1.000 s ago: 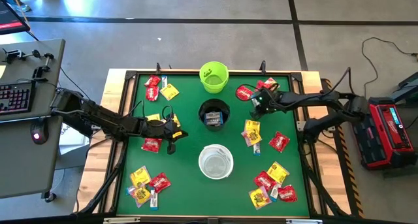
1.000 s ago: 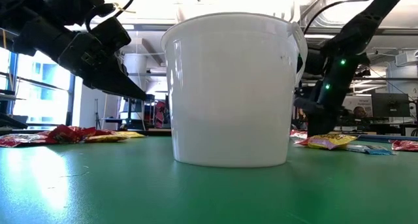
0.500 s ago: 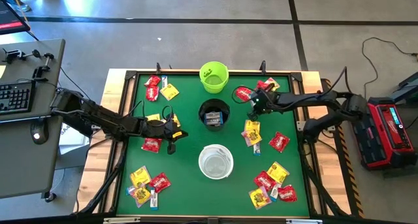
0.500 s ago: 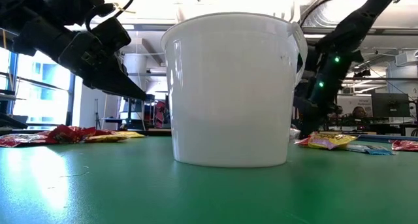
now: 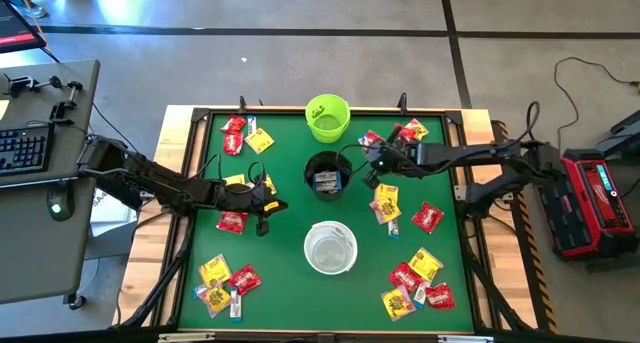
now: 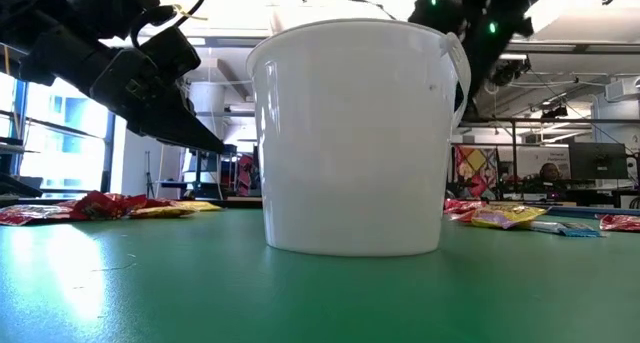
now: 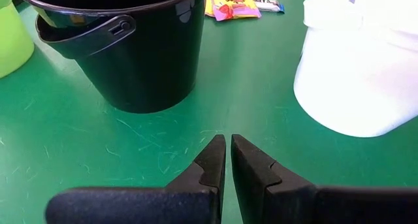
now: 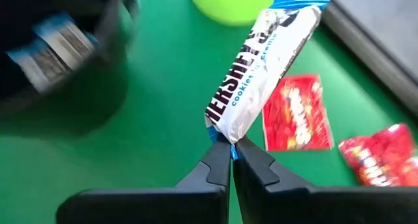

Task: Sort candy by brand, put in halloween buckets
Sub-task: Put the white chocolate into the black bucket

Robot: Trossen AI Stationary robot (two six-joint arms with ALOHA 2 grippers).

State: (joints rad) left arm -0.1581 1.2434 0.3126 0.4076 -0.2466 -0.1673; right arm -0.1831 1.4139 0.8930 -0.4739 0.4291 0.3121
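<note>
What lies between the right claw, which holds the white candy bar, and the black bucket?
In the high view, only bare green table separates the right claw, shut on the white candy bar, from the black bucket.

Two dark, near-black jointed arms: the left arm (image 5: 160, 188) built of blocky matte segments, the right arm (image 5: 470, 155) of slimmer links with black cables looping beside them. The left gripper (image 7: 227, 160) ends in two tapered black fingers (image 7: 209, 165) with stepped, notched inner faces; the right gripper (image 8: 230, 157) has matching pointed fingers (image 8: 250, 164). Small green lights, possibly status lamps, glow on the right arm's wrist housing in the low view
</note>
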